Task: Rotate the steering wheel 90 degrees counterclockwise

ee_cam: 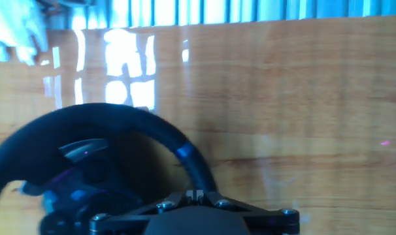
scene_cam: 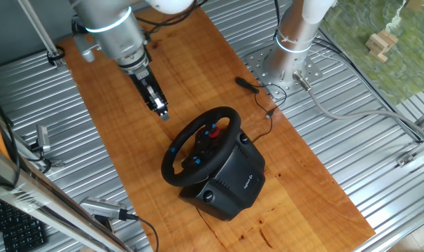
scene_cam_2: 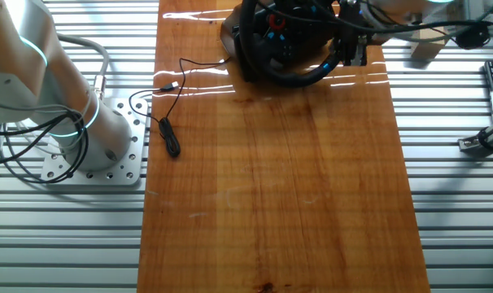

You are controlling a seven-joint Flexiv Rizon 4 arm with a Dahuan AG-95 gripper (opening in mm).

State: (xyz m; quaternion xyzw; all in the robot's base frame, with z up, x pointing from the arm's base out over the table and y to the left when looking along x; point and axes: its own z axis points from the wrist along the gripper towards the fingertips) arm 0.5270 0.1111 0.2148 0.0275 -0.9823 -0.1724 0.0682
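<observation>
Steering wheel (scene_cam: 201, 145) sits centre frame on its black base (scene_cam: 229, 183), tilted; gripper (scene_cam: 159, 110) hangs just up-left of the rim, apart, holding nothing, closed
</observation>
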